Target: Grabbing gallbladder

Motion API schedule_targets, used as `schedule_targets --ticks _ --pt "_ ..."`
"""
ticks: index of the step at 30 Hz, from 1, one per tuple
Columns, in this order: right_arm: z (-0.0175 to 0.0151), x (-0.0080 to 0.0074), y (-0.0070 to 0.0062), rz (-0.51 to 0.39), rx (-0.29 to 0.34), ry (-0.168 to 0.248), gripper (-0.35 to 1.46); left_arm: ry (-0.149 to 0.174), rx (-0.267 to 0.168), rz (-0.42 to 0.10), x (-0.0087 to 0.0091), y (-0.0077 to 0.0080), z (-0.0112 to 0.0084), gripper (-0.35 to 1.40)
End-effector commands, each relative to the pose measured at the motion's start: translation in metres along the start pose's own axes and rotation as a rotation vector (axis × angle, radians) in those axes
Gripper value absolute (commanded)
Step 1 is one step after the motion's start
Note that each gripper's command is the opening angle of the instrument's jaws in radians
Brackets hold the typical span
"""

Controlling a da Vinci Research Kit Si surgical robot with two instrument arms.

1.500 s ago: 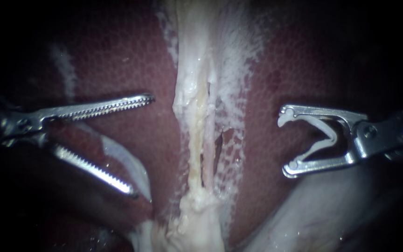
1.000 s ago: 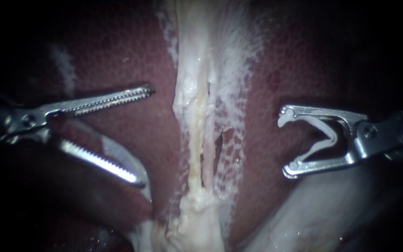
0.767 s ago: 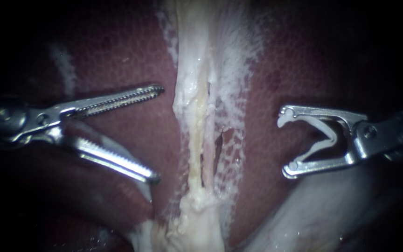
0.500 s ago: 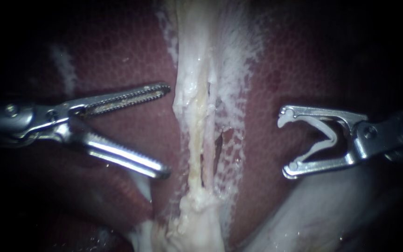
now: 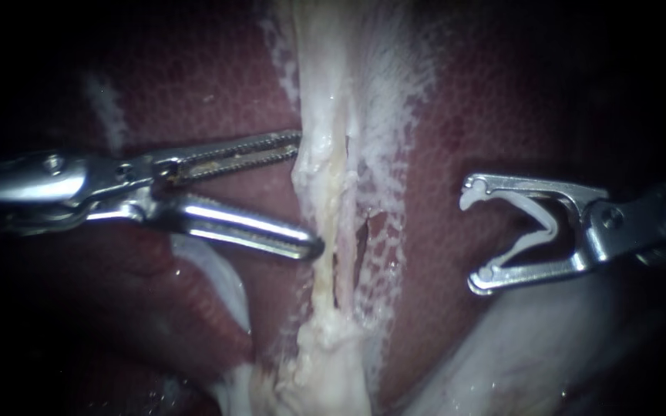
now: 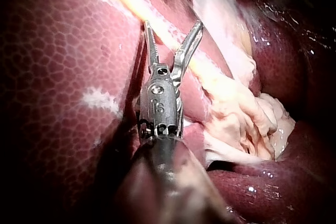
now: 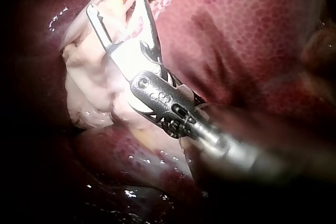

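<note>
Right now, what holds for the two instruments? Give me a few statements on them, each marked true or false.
1. The left instrument has its jaws open. True.
2. Its jaw tips reach the pale strand running down the middle. True.
3. The right instrument grips the pale strand. False: it stands apart from the strand, over the liver.
4. The right instrument's jaws hold nothing. False: a white clip sits between them, touched by both.
</note>
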Motion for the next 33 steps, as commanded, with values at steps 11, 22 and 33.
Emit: schedule_targets --ticks 11,22,33 --pt "0.0 0.0 0.0 0.0 0.0 0.0 0.59 -0.003 -0.076 -0.107 -0.0002 0.0015 -0.0006 -0.08" --pt "0.0 0.0 0.0 0.0 0.0 0.0 0.59 0.008 -0.104 -0.134 0.0002 0.0022 -0.0015 -0.35" --pt "0.0 0.0 0.0 0.0 0.0 0.0 0.59 0.012 -0.104 -0.137 0.0002 0.0022 -0.0017 -0.35"
